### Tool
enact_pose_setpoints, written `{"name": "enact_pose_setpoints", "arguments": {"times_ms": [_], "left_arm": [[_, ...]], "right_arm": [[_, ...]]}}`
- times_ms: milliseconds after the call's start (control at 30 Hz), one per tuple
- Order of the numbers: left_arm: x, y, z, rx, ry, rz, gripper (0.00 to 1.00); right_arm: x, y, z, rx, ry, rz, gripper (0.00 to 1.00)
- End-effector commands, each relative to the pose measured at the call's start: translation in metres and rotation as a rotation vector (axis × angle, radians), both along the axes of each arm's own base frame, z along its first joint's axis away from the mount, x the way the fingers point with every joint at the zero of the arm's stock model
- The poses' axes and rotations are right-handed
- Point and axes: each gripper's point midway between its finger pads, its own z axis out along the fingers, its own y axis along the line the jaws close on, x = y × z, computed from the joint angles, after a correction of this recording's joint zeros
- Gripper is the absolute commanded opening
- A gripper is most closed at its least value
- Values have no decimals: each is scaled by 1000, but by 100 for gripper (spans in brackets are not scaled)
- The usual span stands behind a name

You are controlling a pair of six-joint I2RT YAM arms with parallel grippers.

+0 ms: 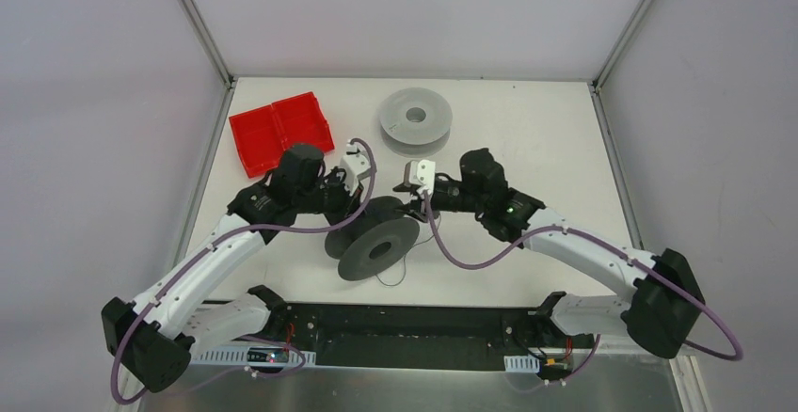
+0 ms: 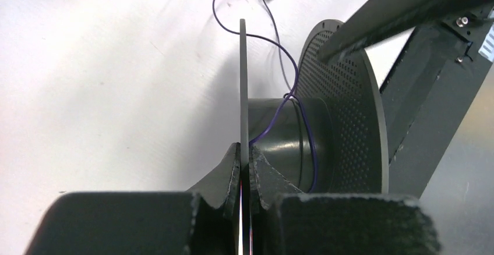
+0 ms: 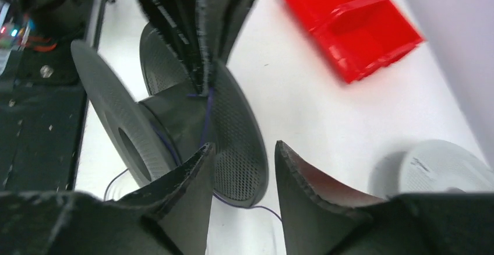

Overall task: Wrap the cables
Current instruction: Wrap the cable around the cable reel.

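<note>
A dark grey spool (image 1: 375, 245) stands on its edge on the white table (image 1: 527, 139). My left gripper (image 1: 351, 208) is shut on the rim of its left flange (image 2: 244, 92), fingertips pinching the thin disc edge (image 2: 244, 157). The cable (image 2: 289, 74), a very thin dark purple wire, loops loosely round the hub (image 2: 279, 144) and trails onto the table (image 1: 393, 277). My right gripper (image 1: 412, 209) is open and empty just beside the spool's far flange (image 3: 233, 138). The wire (image 3: 205, 112) runs down the hub and lies on the table under its fingers (image 3: 259, 207).
A light grey spool (image 1: 415, 118) lies flat at the back centre. A red two-part tray (image 1: 280, 132) sits at the back left. The black base rail (image 1: 414, 337) runs along the near edge. Frame posts stand at the back corners.
</note>
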Motion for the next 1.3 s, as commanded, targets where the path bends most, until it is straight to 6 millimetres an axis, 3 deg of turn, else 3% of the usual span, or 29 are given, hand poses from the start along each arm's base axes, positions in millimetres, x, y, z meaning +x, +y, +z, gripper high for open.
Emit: {"name": "enact_pose_setpoints", "arguments": {"times_ms": [0, 67, 200, 333, 467, 700, 867, 967, 1100, 1267], "left_arm": [[15, 2, 46, -102, -121, 93, 0], [15, 3, 53, -115, -110, 122, 0], [22, 12, 70, -132, -131, 219, 0], [44, 45, 94, -123, -231, 456, 0], [53, 66, 119, -152, -288, 605, 0], [52, 77, 133, -206, -293, 701, 0], [47, 77, 142, -231, -285, 698, 0], [43, 71, 148, -240, -257, 663, 0], [36, 58, 151, -240, -174, 611, 0], [31, 52, 150, -226, -84, 588, 0]], "right_arm": [[16, -19, 51, 155, 5, -194, 45], [14, -29, 62, 217, 6, -232, 48], [23, -47, 66, 301, 110, -392, 55], [17, -59, 62, 337, 166, -434, 56], [12, -68, 71, 429, 171, -450, 57], [21, -78, 76, 471, 193, -538, 59], [14, -68, 64, 436, 251, -489, 62], [28, -70, 59, 446, 242, -554, 62], [46, -69, 37, 400, 214, -617, 64], [33, -55, 18, 370, 252, -515, 65]]}}
